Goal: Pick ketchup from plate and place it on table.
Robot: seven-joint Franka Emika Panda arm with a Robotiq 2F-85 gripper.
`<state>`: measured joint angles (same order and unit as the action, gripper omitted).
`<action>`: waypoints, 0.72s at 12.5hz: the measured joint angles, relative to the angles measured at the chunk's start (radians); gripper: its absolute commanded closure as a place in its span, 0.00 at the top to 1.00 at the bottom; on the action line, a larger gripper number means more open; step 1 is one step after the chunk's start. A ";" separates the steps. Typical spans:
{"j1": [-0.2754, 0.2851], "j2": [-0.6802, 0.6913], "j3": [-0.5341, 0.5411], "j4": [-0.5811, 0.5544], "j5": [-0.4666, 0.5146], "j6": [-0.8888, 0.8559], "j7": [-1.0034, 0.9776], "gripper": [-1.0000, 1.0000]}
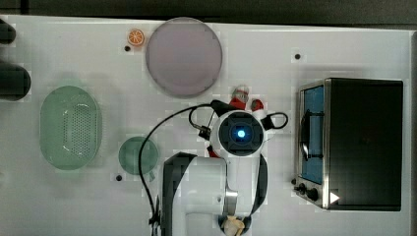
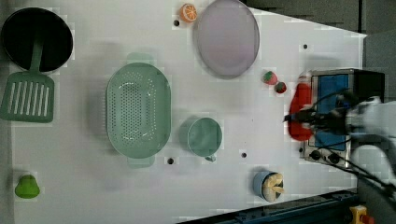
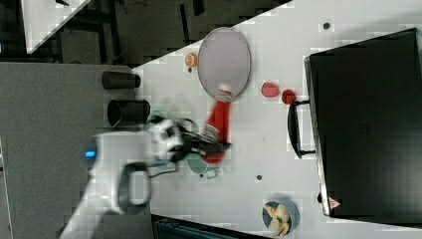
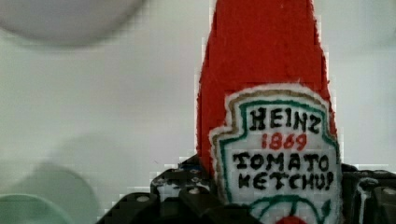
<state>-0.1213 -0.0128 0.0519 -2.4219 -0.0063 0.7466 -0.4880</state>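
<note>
In the top view, the plate [image 1: 184,56] lies bare near the far edge of the white counter [image 1: 344,44]. The arm's wrist covers most of the ketchup [image 1: 239,100], whose red body and white cap poke out just beyond it, off the plate and near a strawberry [image 1: 256,104]. A green basket [image 1: 71,127] and a small green dish [image 1: 138,155] sit toward the top view's left, a toaster oven [image 1: 354,142] toward its right.

In the left view, the claw [image 2: 299,119] is clamped across the lower body of the ketchup [image 2: 300,100], which hangs lifted in front of the oven [image 2: 334,84], well apart from the plate [image 2: 226,37].

In the right view, the ketchup [image 3: 219,122] is held in the claw [image 3: 215,145], its cap overlapping the plate's [image 3: 224,57] near rim as seen from this angle.

In the wrist view, the ketchup's [image 4: 266,93] labelled body sits between the claw's black fingers [image 4: 173,191], with the counter [image 4: 116,102] behind.
</note>
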 measured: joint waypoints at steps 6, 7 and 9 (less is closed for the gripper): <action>0.003 0.234 0.002 -0.045 -0.002 0.265 0.026 0.68; 0.005 0.239 0.002 -0.039 0.002 0.295 0.026 0.78; 0.007 0.241 0.003 -0.027 0.006 0.314 0.027 1.00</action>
<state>-0.1143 0.2283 0.0547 -2.4492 -0.0004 1.0605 -0.4609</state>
